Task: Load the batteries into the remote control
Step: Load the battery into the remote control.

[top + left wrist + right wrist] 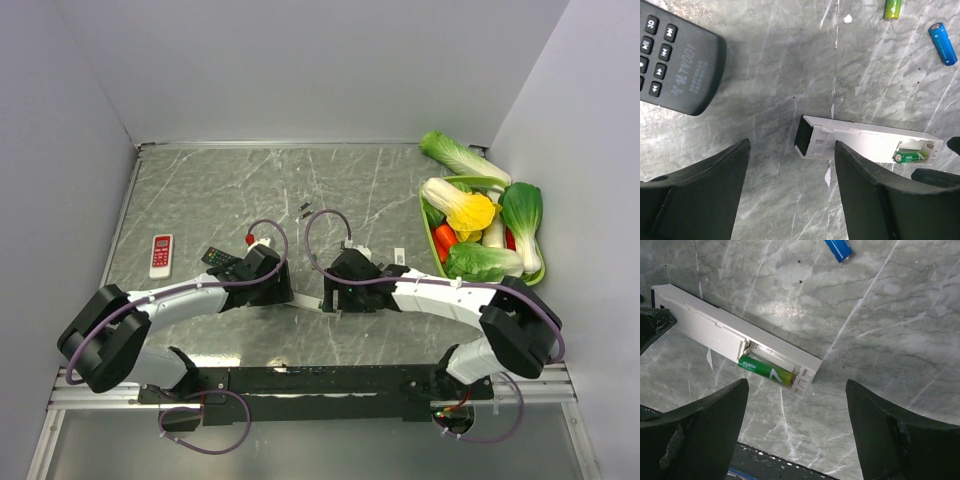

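arms first, from above: both of mine bend inward over the grey marble table [200, 190]. my left gripper [292, 292] and right gripper [335, 296] face each other near its middle. a pale sliver between them is, i think, the white remote [322, 306]; the wrists hide most of it. a black remote [220, 259] lies just left of my left wrist, and a red-and-white remote [161, 255] lies further left. a green tray [424, 212] of vegetables sits at the far right.

from my left wrist, the left gripper [790, 195] stands wide, with its right finger against the white remote. the white remote [860, 137] lies flat at the tips. its compartment is open at the right end, with a green battery [910, 157] inside. a loose green battery [893, 8] and a blue battery [942, 43] lie on the table beyond it, apart from each other. the black remote [675, 55] fills the far left corner.

from my right wrist, the right gripper [797, 430] is spread wide too and holds nothing. the white remote [715, 330] lies slantwise ahead of it. the green battery [765, 371] sits along the near side of the open compartment. the blue battery [838, 248] pokes in at the far edge.
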`<state>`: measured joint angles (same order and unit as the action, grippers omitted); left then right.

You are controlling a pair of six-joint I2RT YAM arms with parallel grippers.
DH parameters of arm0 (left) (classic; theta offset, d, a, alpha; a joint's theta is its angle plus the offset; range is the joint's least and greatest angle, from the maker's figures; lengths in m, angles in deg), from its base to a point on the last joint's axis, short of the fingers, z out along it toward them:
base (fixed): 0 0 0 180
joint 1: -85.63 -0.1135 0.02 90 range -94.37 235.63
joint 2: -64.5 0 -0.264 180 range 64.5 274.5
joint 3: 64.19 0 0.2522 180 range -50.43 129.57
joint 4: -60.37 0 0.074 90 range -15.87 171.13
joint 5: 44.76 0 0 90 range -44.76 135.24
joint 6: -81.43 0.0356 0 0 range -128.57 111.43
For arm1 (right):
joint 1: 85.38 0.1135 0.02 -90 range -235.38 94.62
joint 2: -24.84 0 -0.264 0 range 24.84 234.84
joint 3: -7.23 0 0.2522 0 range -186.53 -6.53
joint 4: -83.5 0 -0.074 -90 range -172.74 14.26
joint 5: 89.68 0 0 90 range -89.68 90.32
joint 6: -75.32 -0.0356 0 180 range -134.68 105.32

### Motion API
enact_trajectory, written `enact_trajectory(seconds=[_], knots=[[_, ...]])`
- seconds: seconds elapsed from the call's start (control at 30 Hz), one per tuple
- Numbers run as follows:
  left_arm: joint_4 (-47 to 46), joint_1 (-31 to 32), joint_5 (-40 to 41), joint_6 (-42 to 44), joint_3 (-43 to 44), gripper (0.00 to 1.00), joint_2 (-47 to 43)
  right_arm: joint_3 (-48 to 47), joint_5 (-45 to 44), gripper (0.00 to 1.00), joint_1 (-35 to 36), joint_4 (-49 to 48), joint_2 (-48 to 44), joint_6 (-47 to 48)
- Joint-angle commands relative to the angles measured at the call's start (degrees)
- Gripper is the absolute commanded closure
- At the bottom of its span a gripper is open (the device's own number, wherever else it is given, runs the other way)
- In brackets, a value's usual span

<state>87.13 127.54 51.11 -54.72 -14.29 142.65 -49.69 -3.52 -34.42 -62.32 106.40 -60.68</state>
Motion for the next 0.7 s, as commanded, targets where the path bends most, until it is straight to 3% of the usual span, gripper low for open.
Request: enact_trajectory(seconds=[0.0,0.67], knots=[[0.5,0.6,0.9,0.7,0.4,0.28,1.0,-2.7,-1.0,0.15,0.5,-1.5,0.9,-1.6],[0.4,1.1,0.7,0.4,0.1,0.28,1.0,-4.7,0.2,0.17,0.5,-2.7,3.8,-1.6]])
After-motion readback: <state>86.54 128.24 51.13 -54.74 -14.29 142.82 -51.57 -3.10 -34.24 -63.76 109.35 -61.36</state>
